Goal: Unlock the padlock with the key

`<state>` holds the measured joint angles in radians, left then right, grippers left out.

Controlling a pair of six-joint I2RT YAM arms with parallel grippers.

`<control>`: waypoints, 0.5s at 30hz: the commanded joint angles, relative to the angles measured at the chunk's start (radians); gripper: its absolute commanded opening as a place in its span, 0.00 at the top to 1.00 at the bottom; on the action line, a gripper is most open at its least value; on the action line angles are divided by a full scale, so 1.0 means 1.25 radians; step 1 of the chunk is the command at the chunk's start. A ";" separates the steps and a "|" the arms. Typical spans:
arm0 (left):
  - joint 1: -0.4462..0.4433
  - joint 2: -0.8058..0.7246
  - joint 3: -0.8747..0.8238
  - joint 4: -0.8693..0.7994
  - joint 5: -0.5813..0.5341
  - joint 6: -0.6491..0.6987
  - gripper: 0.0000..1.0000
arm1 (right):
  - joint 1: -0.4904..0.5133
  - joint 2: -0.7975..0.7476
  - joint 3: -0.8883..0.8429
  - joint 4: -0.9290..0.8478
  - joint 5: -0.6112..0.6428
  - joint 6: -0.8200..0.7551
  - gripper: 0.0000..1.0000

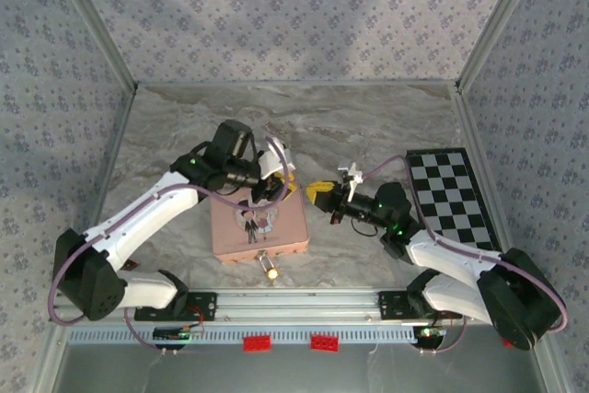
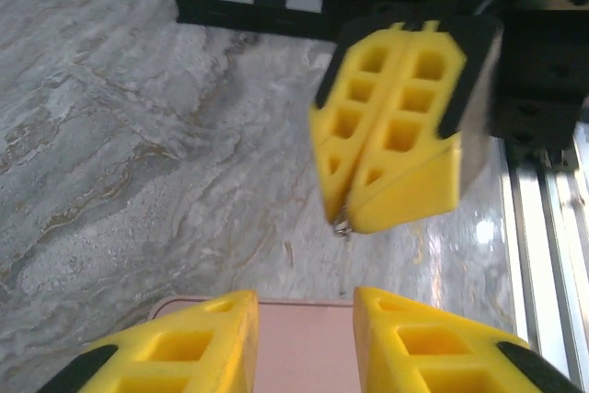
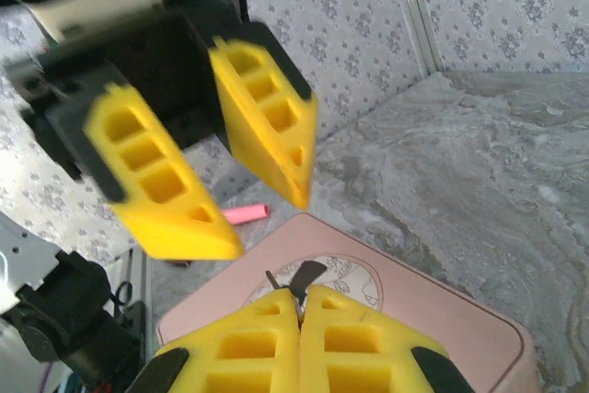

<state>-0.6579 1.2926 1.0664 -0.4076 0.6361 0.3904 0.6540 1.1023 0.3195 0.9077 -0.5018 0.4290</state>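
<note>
The small brass padlock (image 1: 270, 270) lies at the near edge of the pink box (image 1: 276, 236), on the table side. My right gripper (image 1: 318, 194) hovers just right of the box's far corner. It is shut on the key (image 3: 296, 283), whose thin dark metal tip pokes out between the yellow fingers (image 3: 368, 338). The same tip, the key (image 2: 342, 225), shows below the right gripper (image 2: 352, 220) in the left wrist view. My left gripper (image 1: 279, 181) hangs open over the box's far edge (image 2: 304, 338), nothing between its fingers (image 2: 198, 338). The two grippers face each other a short way apart.
A black-and-white checkered board (image 1: 451, 195) lies at the right. A short pink stick (image 3: 244, 214) rests on the marble to the left of the box. Two red blocks (image 1: 258, 342) sit on the front rail. Patterned walls enclose the table.
</note>
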 commanded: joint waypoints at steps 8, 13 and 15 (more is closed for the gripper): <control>0.022 -0.166 -0.245 0.438 0.086 -0.258 0.64 | 0.054 0.056 -0.004 0.201 0.064 0.086 1.00; 0.038 -0.170 -0.262 0.467 0.123 -0.284 0.63 | 0.070 0.111 0.015 0.256 0.048 0.106 1.00; 0.038 -0.170 -0.262 0.466 0.136 -0.283 0.64 | 0.073 0.121 0.016 0.269 0.047 0.108 1.00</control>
<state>-0.6144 1.0901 0.7448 0.1013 0.7429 0.0704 0.7387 1.2415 0.3130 1.1530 -0.4511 0.5404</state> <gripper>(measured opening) 0.360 0.051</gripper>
